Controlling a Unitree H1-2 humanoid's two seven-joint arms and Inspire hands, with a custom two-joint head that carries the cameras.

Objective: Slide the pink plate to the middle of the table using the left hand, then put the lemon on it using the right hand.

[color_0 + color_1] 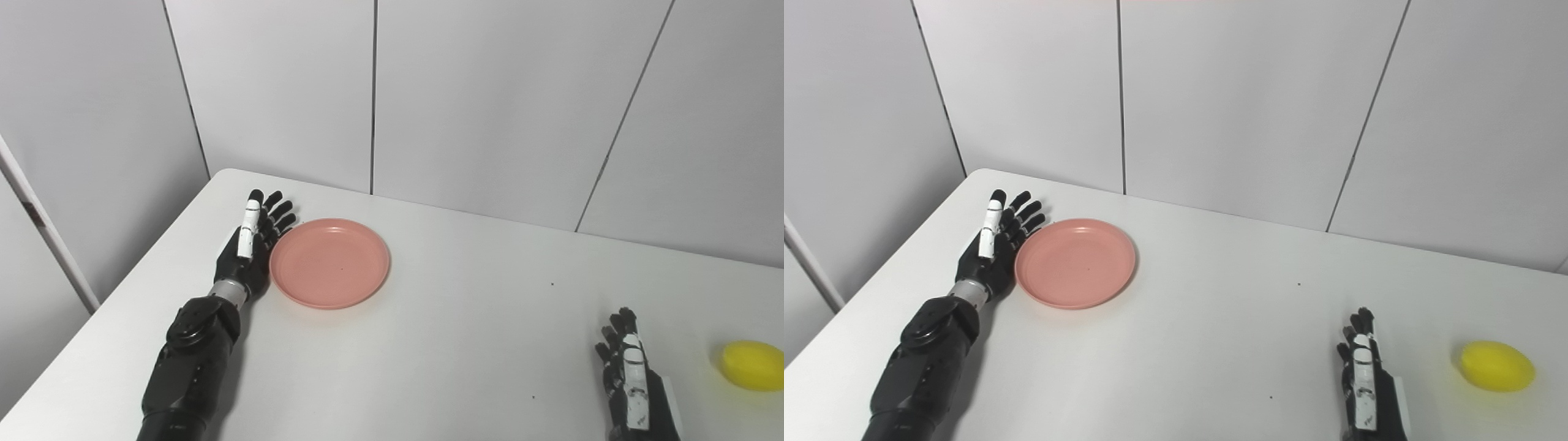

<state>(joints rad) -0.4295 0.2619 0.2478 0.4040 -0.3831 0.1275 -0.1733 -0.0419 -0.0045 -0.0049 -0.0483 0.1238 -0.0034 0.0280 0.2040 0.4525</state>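
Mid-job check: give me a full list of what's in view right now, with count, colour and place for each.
plate: one, pink, on the table's left part, empty, right beside the left robot hand
lemon: one, yellow, on the table at the near right, apart from the right robot hand
table: one, white, with a few small dark specks
wall panels: grey-white, behind the table
left robot hand: one, black and white, open, fingers straight, edge-on at the plate's left rim; contact cannot be told
right robot hand: one, black and white, open, at the near right edge, left of the lemon, holding nothing
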